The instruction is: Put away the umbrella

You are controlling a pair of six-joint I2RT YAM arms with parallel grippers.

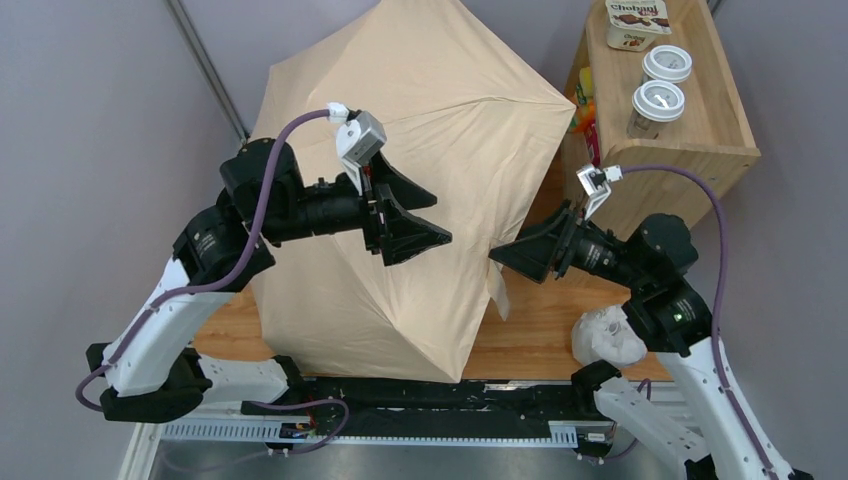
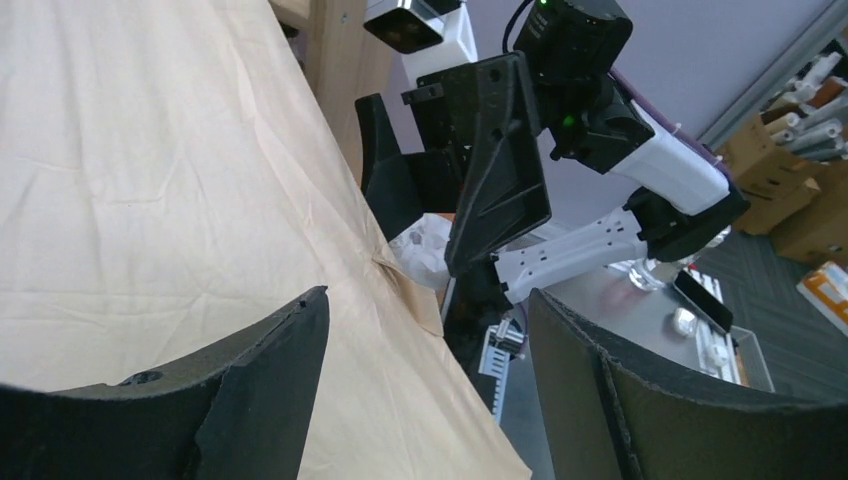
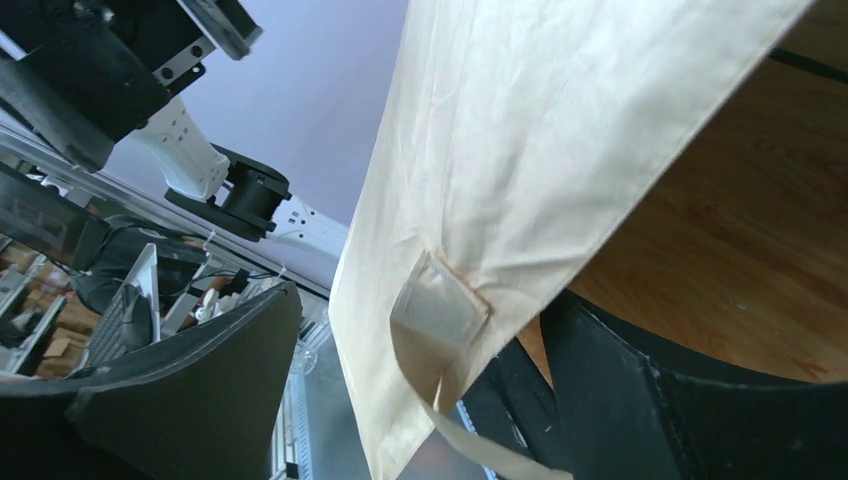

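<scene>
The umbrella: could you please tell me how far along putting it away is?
Done: nothing yet; the umbrella lies fully open on the table. In hand: the left gripper is open above it, and the right gripper is open at its edge by the strap; neither holds anything. Left: collapse it, wrap the strap, stow it.

The umbrella is a plain pale beige, and the tabletop is warm brown with wood grain. The left tool and right tool are matte black. Their cables are purple, and the crumpled bag is white.
</scene>
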